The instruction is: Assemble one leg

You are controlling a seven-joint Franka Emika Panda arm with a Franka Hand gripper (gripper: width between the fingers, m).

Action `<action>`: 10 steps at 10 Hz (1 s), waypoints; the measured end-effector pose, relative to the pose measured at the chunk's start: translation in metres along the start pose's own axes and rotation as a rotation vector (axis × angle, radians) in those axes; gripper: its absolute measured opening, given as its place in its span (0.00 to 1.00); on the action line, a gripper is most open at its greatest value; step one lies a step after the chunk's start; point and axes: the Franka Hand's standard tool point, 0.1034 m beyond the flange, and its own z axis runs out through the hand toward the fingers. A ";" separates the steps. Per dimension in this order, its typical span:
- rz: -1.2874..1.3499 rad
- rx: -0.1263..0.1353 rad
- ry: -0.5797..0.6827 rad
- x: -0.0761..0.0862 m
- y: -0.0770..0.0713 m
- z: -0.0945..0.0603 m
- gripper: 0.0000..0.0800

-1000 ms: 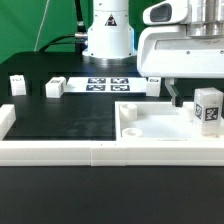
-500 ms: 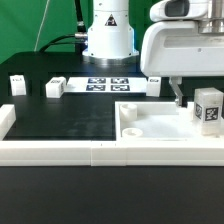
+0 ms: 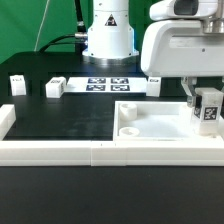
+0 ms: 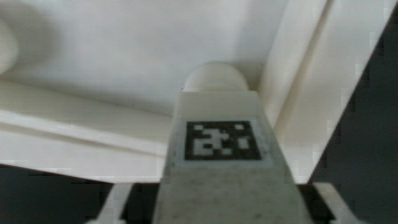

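Lying on a black table (image 3: 70, 115), green backdrop (image 3: 40, 20) behind: white panel (image 3: 160, 125).

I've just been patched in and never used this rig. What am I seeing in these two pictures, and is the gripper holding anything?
The big white machine is a robot arm; its gripper has two fingers. One picture looks across the table, the other looks down from the arm's wrist. On the black mat lie a large white panel, three small loose white blocks and the marker board. The fingers straddle the tagged leg, standing at the panel's corner; a firm grip is not clear yet.
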 end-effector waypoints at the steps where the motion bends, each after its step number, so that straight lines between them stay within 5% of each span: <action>1: 0.035 0.000 0.000 0.000 0.000 0.000 0.36; 3: 0.070 0.002 0.000 0.000 0.000 0.001 0.36; 10: 1.147 0.007 0.006 -0.004 0.000 0.003 0.36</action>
